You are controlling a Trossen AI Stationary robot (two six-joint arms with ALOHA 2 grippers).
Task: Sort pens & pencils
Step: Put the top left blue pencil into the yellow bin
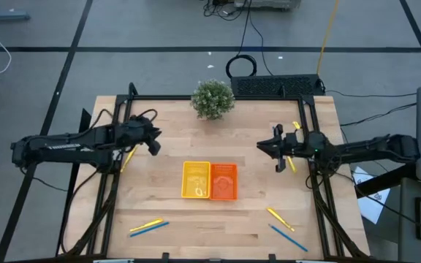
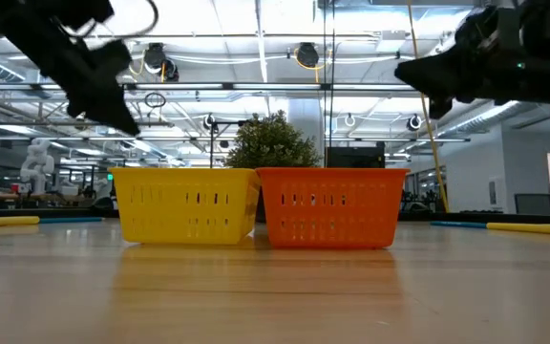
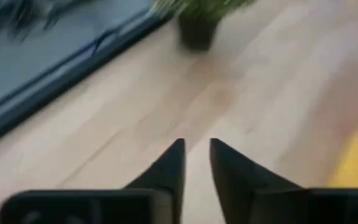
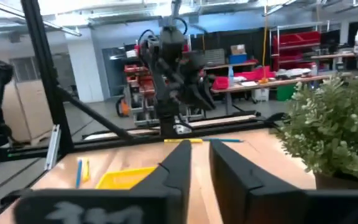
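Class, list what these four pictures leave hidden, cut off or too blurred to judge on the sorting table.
- Yellow tray contents: high view too small; low view blocked by its wall.
- Orange tray contents: the same.
- Sticks near the left gripper: high view, arm covers a blue one.
- Plant: left wrist view, blurred, top cut off.

Wooden bench [image 1: 196, 226], light-grained, bordered by a dark frame. At its centre stand two slotted trays touching side by side: yellow tray [image 1: 196, 180] and orange tray [image 1: 224, 181]. A small potted plant [image 1: 213, 98] stands at the far edge of the bench, well apart from the trays. Beyond that edge a dark perforated box [image 1: 278, 85] sits on the floor with a coiled black cable [image 1: 241, 67] beside it. Papers [image 1: 369, 206] lie off the bench's right side.
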